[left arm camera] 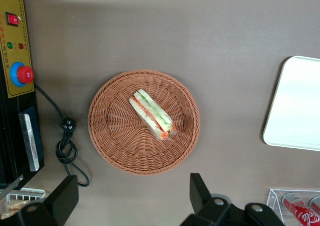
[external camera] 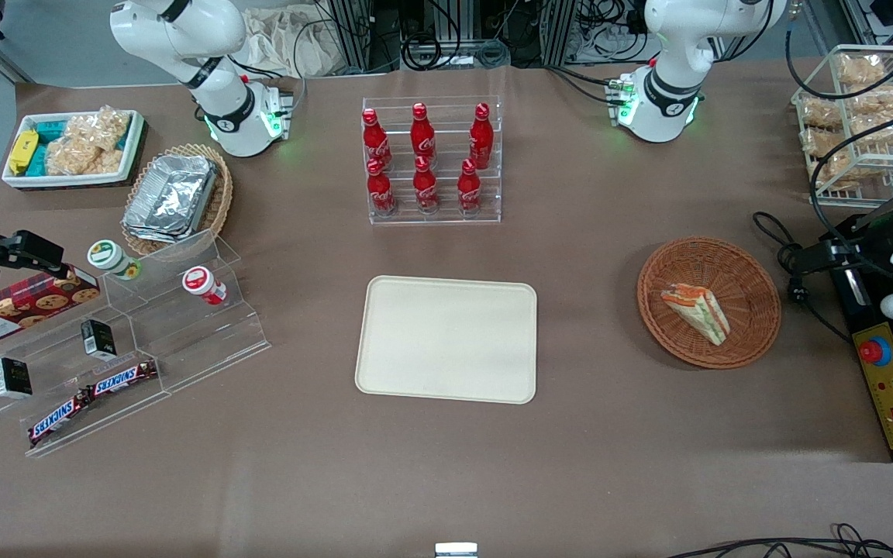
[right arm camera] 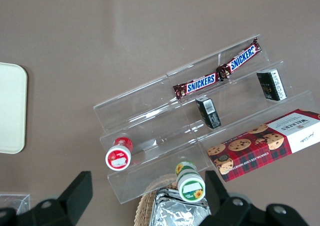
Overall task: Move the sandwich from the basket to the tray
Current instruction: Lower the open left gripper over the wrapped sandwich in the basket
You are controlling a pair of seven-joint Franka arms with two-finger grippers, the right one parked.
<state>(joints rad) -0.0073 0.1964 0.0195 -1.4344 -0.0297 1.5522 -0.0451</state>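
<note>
The sandwich (external camera: 697, 311) lies on its side in the round reddish-brown wicker basket (external camera: 756, 283), a little off the basket's middle, its orange-red and green filling layers showing along the cut edge under the clear wrap. The basket sits on the brown table toward the working arm's end, well apart from the cream-beige tray (external camera: 446, 339), which rests flat near the middle of the table with nothing on it. The left arm's gripper (left arm camera: 130, 198) hangs high above the basket, its two dark fingers (left arm camera: 200, 190) spread wide and holding nothing; from the wrist camera the sandwich (left arm camera: 152, 114) and the whole basket rim (left arm camera: 102, 136) show below it, with a rounded corner of the tray (left arm camera: 295, 103) off to one side. Just beside the basket, toward the table's edge, stands a black and yellow control box (external camera: 891, 387) with a red stop button (left arm camera: 23, 74), a black cable (left arm camera: 67, 148) looped between the two. Farther from the front camera than the tray, a clear rack holds six red Coca-Cola bottles (external camera: 425, 159).
</note>
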